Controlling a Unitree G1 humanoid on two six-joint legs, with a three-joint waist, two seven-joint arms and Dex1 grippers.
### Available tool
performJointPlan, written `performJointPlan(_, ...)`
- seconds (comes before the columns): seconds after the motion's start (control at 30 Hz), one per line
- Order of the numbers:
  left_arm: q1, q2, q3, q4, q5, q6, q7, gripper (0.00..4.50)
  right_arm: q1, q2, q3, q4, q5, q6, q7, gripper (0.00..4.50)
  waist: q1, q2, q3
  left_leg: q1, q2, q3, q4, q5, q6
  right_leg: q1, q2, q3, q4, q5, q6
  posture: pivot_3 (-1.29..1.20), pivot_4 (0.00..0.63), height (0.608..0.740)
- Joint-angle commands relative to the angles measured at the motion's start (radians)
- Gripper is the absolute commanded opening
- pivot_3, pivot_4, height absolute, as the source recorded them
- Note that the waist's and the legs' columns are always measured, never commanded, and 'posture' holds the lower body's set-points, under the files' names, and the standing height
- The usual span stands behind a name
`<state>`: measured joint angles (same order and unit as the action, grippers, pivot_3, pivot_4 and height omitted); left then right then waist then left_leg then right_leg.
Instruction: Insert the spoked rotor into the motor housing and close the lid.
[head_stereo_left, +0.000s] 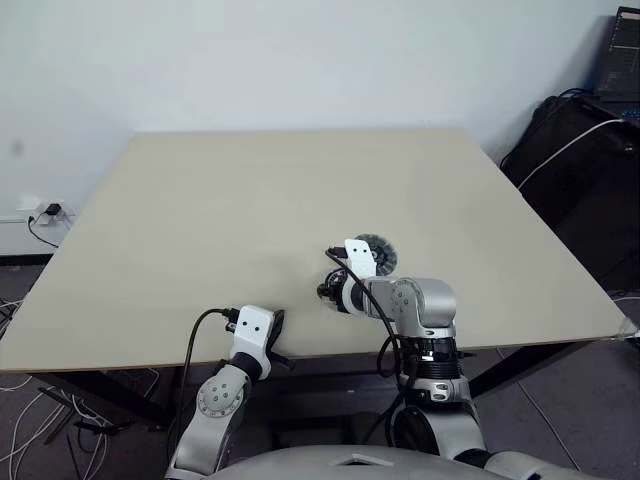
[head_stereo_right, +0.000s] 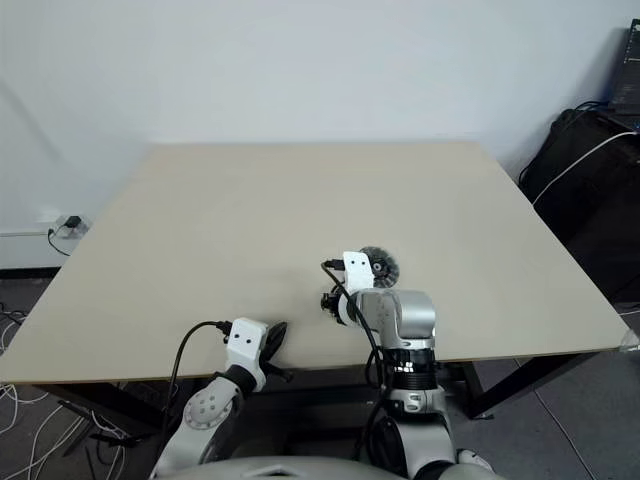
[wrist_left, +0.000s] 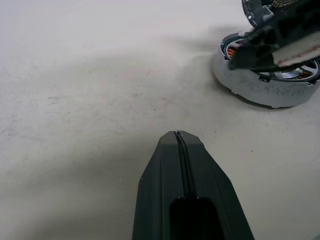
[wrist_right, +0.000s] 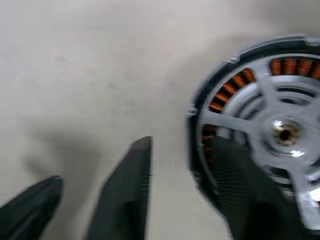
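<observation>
The motor housing (wrist_right: 260, 135) is seen on the tabletop (head_stereo_left: 250, 210) near the front edge, its copper windings showing under a spoked rotor (wrist_right: 282, 132) seated inside. The right end effector (wrist_right: 95, 200) is held just beside it, fingers apart. The left end effector (wrist_left: 180, 150), fingers pressed together, rests nearer the left.

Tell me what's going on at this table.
The right gripper hovers, fingers apart, just beside the motor housing on the table. The spoked rotor appears to sit in the housing already. The lid leans against its rear edge, not yet on. The left gripper is shut and idle near the table's front edge.
</observation>
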<state>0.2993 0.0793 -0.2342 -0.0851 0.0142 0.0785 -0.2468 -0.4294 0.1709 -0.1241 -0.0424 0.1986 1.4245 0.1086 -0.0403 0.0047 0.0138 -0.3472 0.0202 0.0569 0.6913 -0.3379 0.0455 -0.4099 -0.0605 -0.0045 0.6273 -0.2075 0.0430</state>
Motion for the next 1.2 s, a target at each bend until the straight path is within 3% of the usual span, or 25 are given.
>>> performJointPlan(0.03,-0.011,0.000,0.004,-0.031,-0.012,-0.008,-0.002,0.00,-0.092,0.102,0.094,-0.030,0.099,-0.022,0.083,1.96,-0.006,0.000,0.001,-0.001,0.000,0.000,0.000,0.000,0.000,-0.001,0.000,0.000,0.000,0.000,0.000,0.00,0.000,0.740)
performJointPlan(0.13,-0.011,0.003,0.007,-0.032,-0.013,-0.008,-0.004,0.00,-0.096,-0.033,0.239,-0.087,0.131,-0.082,0.202,1.96,-0.028,0.002,0.002,-0.003,0.000,0.001,-0.001,0.000,0.000,-0.004,0.001,0.000,0.000,0.000,0.000,0.00,0.000,0.740)
performJointPlan(0.27,-0.016,0.004,0.006,-0.030,-0.013,-0.006,-0.008,0.00,-0.114,-0.346,0.533,-0.191,0.088,-0.274,0.429,1.96,-0.011,0.002,0.003,-0.003,0.000,-0.004,-0.002,0.000,0.000,-0.002,0.000,-0.003,-0.002,-0.001,0.001,0.00,0.000,0.740)
performJointPlan(0.63,-0.025,0.001,0.004,-0.024,-0.013,-0.006,-0.017,0.00,-0.149,-0.691,0.768,-0.268,-0.013,-0.537,0.666,1.96,0.006,-0.001,0.003,-0.004,-0.007,-0.003,-0.001,-0.002,0.002,-0.002,-0.003,-0.003,-0.002,-0.003,0.002,0.00,0.000,0.740)
performJointPlan(0.9,-0.020,-0.002,0.007,-0.030,-0.012,-0.007,-0.013,0.00,-0.183,-0.824,0.888,-0.227,-0.173,-0.700,0.789,1.96,0.015,-0.002,0.003,-0.004,-0.007,-0.003,0.000,-0.002,0.003,-0.002,-0.004,-0.003,-0.003,-0.003,0.002,0.00,0.000,0.740)
performJointPlan(1.2,-0.019,-0.003,0.009,-0.030,-0.011,-0.010,-0.010,0.00,-0.166,-0.796,0.891,-0.129,-0.272,-0.754,0.822,1.96,0.020,-0.002,0.003,-0.004,-0.007,-0.003,0.001,-0.002,0.002,-0.002,-0.004,-0.003,-0.002,-0.003,0.002,0.00,0.000,0.740)
